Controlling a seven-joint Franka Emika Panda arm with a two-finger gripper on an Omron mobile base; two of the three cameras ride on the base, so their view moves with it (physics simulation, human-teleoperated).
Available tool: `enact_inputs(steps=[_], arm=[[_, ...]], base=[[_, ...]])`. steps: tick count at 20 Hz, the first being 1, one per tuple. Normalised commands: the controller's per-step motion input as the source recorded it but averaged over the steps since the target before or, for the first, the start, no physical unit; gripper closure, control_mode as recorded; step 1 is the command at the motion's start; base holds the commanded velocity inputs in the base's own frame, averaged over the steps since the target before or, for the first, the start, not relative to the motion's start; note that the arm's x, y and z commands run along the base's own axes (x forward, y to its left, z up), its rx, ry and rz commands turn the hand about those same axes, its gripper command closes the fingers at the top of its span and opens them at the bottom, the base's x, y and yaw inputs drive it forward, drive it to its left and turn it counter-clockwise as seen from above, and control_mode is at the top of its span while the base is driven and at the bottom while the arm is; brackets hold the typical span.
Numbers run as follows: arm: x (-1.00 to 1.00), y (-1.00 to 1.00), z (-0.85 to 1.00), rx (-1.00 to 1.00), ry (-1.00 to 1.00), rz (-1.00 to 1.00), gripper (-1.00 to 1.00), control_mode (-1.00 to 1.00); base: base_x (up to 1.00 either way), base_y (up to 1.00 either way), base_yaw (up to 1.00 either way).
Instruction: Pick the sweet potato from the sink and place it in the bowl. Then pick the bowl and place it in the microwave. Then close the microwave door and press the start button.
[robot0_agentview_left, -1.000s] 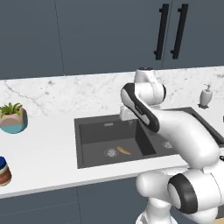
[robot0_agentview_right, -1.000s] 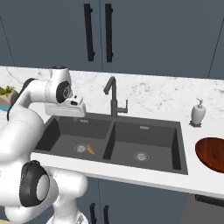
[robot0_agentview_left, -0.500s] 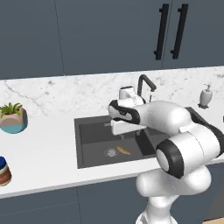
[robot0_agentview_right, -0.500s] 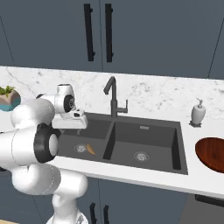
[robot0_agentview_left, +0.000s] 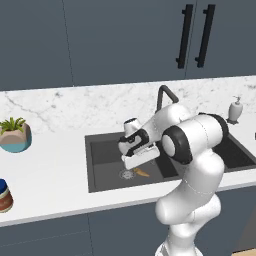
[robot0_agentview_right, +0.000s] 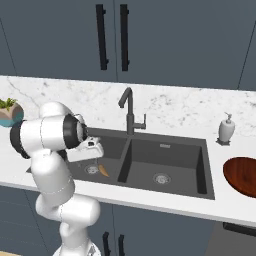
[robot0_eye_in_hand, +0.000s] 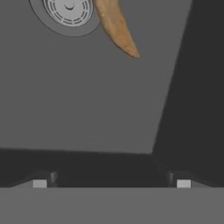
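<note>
sweet potato (robot0_eye_in_hand: 116, 27) lies on the floor of the sink's (robot0_agentview_right: 200, 165) left basin, just beside the round drain (robot0_eye_in_hand: 69, 12); our gripper (robot0_eye_in_hand: 111, 183) hangs over that basin, tips spread wide and empty, the root ahead of them, its long axis roughly along our line of sight; right base view adds the bowl (robot0_agentview_right: 242, 176) on the counter, well apart.

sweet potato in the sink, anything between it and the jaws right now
Nothing visible does. The sweet potato lies bare on the floor of the sink beside the round drain, and the open gripper looks down at it across bare basin floor.
</note>
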Motion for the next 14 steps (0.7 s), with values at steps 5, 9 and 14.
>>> enact_inputs(steps=[5, 9, 14], arm=[[0.51, -0.03, -0.60, 0.00, 0.00, 0.05, -1.00, -1.00], [0.68, -0.09, -0.26, 0.00, 0.00, 0.04, -1.00, -1.00], [0.47, -0.11, -0.35, 0.00, -0.01, 0.03, -1.00, -1.00]], base=[[0.00, 0.00, 0.00], [0.00, 0.00, 0.00], [0.00, 0.00, 0.00]])
